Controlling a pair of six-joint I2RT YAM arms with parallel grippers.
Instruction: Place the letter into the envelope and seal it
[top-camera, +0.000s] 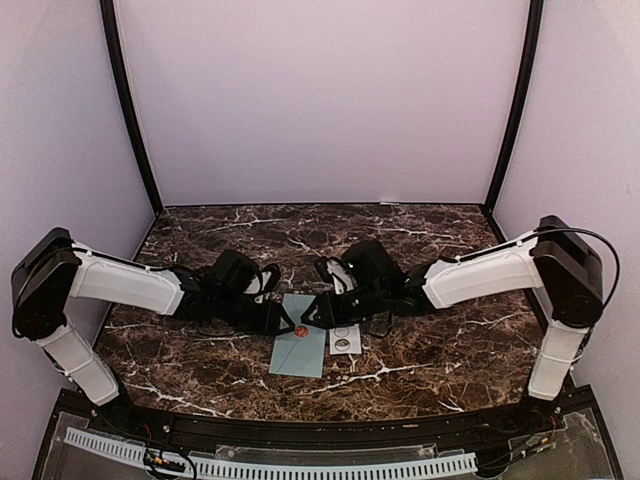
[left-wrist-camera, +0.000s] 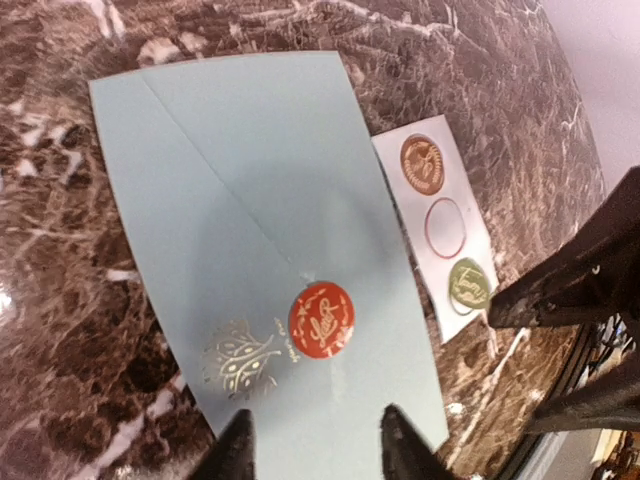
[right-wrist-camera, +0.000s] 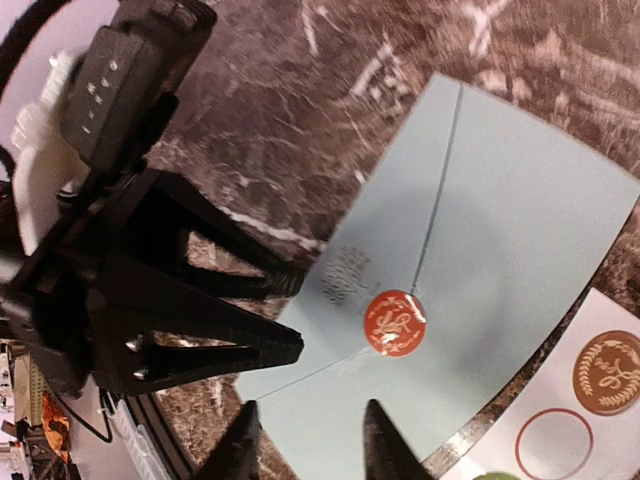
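Observation:
The pale teal envelope (top-camera: 299, 348) lies flat on the marble table, flap folded down, with a round red sticker (top-camera: 301, 316) on the flap's tip. It also shows in the left wrist view (left-wrist-camera: 270, 220) and the right wrist view (right-wrist-camera: 510, 230), red sticker (left-wrist-camera: 322, 320) (right-wrist-camera: 393, 323) stuck on. The letter is not visible. My left gripper (top-camera: 285, 325) (left-wrist-camera: 315, 430) is open and empty, just above the envelope's middle. My right gripper (top-camera: 312, 318) (right-wrist-camera: 308, 420) is open and empty, facing it over the same part.
A small white sticker strip (top-camera: 345, 340) lies right of the envelope, holding a brown sticker (left-wrist-camera: 421, 162), an empty ring and a green sticker (left-wrist-camera: 468, 283). The two grippers' fingertips are close together. Dark marble table (top-camera: 440, 350) all around, pale walls behind.

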